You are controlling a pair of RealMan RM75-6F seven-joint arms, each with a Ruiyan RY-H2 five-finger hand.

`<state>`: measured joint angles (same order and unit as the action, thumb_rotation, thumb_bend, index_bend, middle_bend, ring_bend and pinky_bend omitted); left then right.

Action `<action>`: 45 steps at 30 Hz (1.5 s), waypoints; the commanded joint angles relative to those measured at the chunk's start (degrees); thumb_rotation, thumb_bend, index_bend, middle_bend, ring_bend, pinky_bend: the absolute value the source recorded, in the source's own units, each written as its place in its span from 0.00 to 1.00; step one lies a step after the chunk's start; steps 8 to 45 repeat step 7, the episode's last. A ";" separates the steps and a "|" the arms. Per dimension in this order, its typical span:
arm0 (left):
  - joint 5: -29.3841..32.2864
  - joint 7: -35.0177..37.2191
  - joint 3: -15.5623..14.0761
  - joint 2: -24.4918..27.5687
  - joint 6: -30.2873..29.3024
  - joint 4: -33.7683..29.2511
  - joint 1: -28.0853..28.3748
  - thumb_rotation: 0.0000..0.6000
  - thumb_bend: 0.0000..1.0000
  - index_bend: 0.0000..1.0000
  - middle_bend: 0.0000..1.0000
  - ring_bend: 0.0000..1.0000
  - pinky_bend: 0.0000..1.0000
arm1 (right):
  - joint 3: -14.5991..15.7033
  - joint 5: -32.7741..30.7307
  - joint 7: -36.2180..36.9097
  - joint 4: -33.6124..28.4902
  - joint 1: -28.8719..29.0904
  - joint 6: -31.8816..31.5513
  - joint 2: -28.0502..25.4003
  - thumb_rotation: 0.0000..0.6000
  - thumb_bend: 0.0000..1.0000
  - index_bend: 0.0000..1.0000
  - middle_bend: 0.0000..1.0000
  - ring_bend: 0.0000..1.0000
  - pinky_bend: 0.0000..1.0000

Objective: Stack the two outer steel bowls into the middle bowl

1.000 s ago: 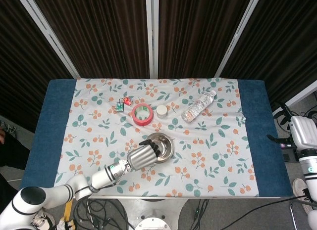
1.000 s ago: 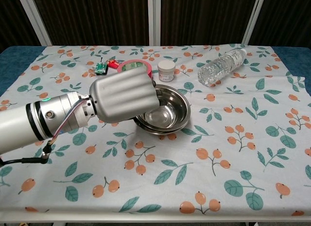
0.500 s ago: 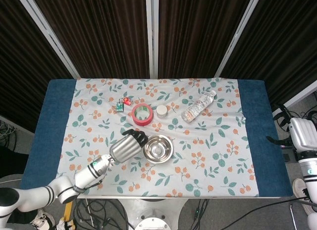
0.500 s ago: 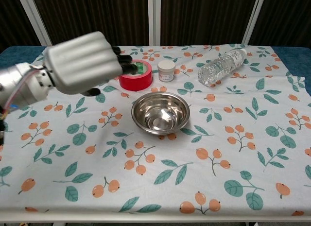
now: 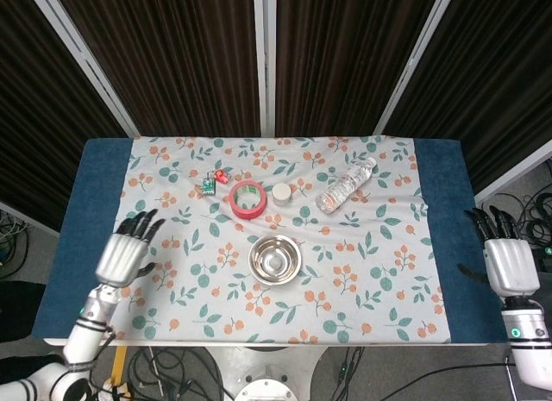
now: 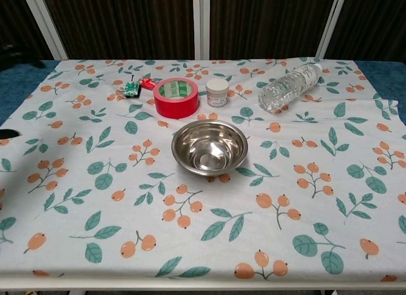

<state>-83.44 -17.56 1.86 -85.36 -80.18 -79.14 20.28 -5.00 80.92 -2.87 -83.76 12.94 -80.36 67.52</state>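
1. Steel, stiff and light, likely slick: the bowl stack (image 6: 210,146) sits mid-table on the floral cloth (image 6: 304,200); its rim is the best hold.
2. Left hand (image 5: 127,249) hovers at the table's left edge, fingers spread, empty.
3. Behind the stack: one red tape roll (image 6: 176,97), one white jar (image 6: 217,92), one water bottle (image 6: 289,87).
4. Right hand (image 5: 504,256) hangs spread, empty, beyond the right edge.

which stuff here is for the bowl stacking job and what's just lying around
For the job: steel bowls, sitting as one stack mid-table.

Just lying about: red tape roll, small white jar, water bottle on its side, small green and red bits.
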 commanded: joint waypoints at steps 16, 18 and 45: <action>-2.14 7.94 -3.91 2.25 -6.66 3.41 -7.25 1.00 0.02 0.22 0.19 0.15 0.25 | 1.23 2.70 -0.50 1.31 -1.80 -2.17 2.64 1.00 0.04 0.12 0.08 0.00 0.04; -2.14 7.94 -3.91 2.25 -6.66 3.41 -7.25 1.00 0.02 0.22 0.19 0.15 0.25 | 1.23 2.70 -0.50 1.31 -1.80 -2.17 2.64 1.00 0.04 0.12 0.08 0.00 0.04; -2.14 7.94 -3.91 2.25 -6.66 3.41 -7.25 1.00 0.02 0.22 0.19 0.15 0.25 | 1.23 2.70 -0.50 1.31 -1.80 -2.17 2.64 1.00 0.04 0.12 0.08 0.00 0.04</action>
